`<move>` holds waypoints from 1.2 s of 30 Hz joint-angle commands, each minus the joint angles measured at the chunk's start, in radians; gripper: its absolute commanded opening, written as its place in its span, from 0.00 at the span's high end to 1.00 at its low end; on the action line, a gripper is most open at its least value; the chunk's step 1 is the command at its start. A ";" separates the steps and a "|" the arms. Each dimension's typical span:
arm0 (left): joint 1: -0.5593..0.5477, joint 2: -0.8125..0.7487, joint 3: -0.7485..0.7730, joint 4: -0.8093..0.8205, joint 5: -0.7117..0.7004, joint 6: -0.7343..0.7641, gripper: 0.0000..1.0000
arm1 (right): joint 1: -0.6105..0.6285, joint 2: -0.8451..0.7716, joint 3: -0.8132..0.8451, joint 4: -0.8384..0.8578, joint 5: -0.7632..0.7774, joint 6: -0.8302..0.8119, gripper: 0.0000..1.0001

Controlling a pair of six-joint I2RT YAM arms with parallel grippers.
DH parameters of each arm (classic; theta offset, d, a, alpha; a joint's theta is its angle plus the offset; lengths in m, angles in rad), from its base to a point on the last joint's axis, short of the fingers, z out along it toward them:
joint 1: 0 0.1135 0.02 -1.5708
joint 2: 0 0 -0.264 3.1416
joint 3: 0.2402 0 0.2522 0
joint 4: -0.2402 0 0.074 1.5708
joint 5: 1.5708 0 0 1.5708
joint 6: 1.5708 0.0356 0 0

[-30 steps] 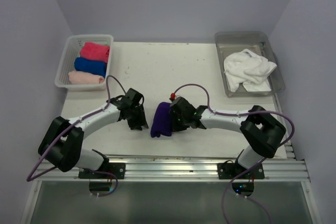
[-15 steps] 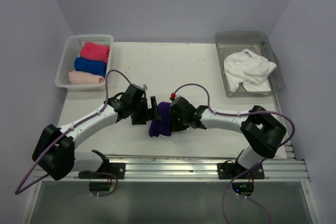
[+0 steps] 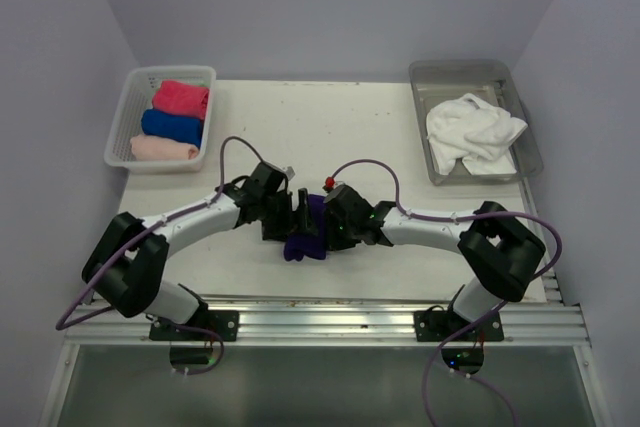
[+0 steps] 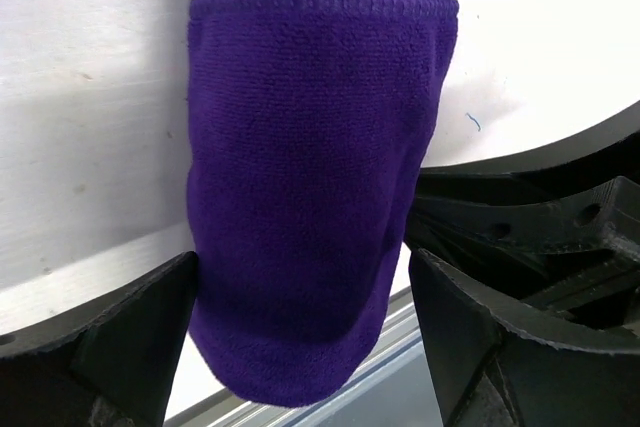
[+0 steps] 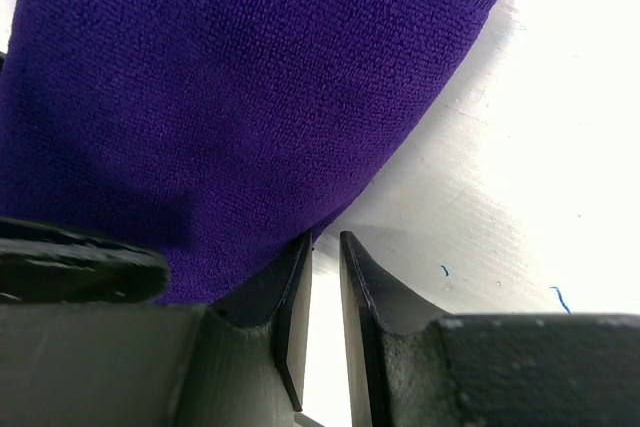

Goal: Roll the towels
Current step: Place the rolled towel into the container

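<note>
The left tool (image 3: 299, 215) stands with its fingers (image 4: 120, 337) wide apart, one on each side of the purple towel (image 4: 310, 147). The right tool (image 5: 325, 247) has its fingers drawn close, a thin slit between them and their tips at the towel's hem; I cannot tell whether any cloth is caught there. Both work over the white table (image 3: 330, 127). At its far right corner is a grey tray (image 3: 425, 82) holding a crumpled white towel (image 3: 475, 132). At the far left, a white lattice basket (image 3: 125, 122) holds rolled hot pink (image 3: 182, 98), blue (image 3: 172, 127) and pale pink (image 3: 163, 149) towels. All are well apart from the tools. The purple towel lies rolled on the table's near middle, hemmed in between the two tools.
</note>
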 commanded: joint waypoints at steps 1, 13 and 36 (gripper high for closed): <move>-0.018 0.019 0.009 0.068 0.061 0.023 0.12 | 0.007 -0.030 -0.001 0.013 0.004 0.015 0.78; -0.062 0.111 0.023 0.057 0.054 0.016 0.20 | 0.007 -0.022 0.005 0.017 0.003 0.015 0.78; 0.015 0.027 0.138 0.005 0.054 0.028 0.67 | 0.005 -0.315 -0.110 -0.061 0.199 0.030 0.70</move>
